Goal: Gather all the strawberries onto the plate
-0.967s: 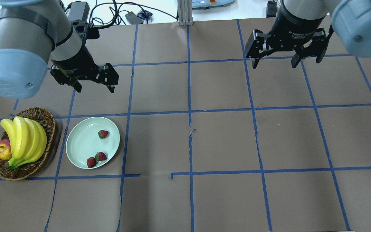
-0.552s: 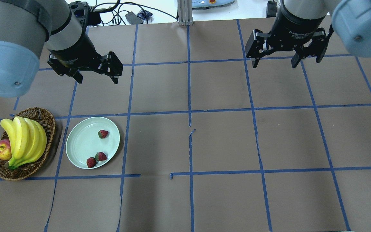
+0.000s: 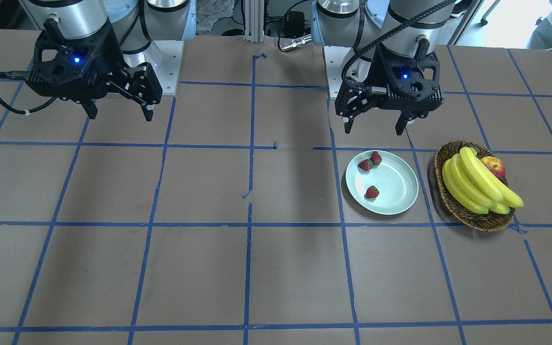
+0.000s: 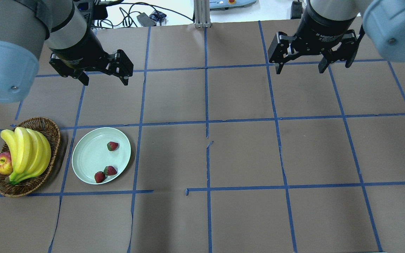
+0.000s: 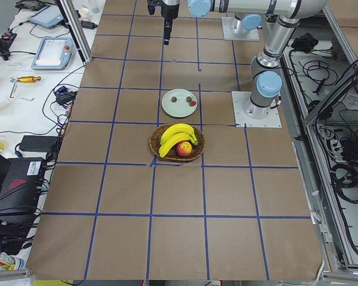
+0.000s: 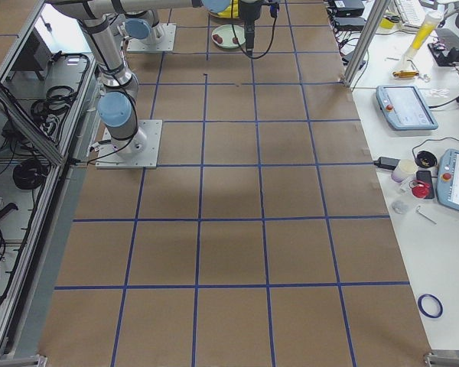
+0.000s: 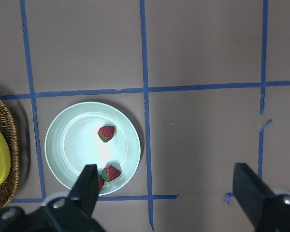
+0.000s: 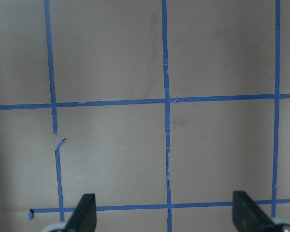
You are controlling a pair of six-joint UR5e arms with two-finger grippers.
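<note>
Red strawberries [image 4: 110,170], three, all inside mint-green plate [image 4: 90,158]: two touching near rim on robot's side, third berry [image 4: 113,146] alone, apart from pair. Plate flat on brown paper table [image 4: 241,158] with blue tape grid, just beside wicker basket [image 4: 54,138] holding bananas [image 4: 26,154] and apple [image 4: 1,164]. Left gripper [image 4: 104,80] hovers high near plate, fingers spread wide, empty. Right gripper [image 4: 299,70] well apart, fingers likewise spread, empty.
</note>
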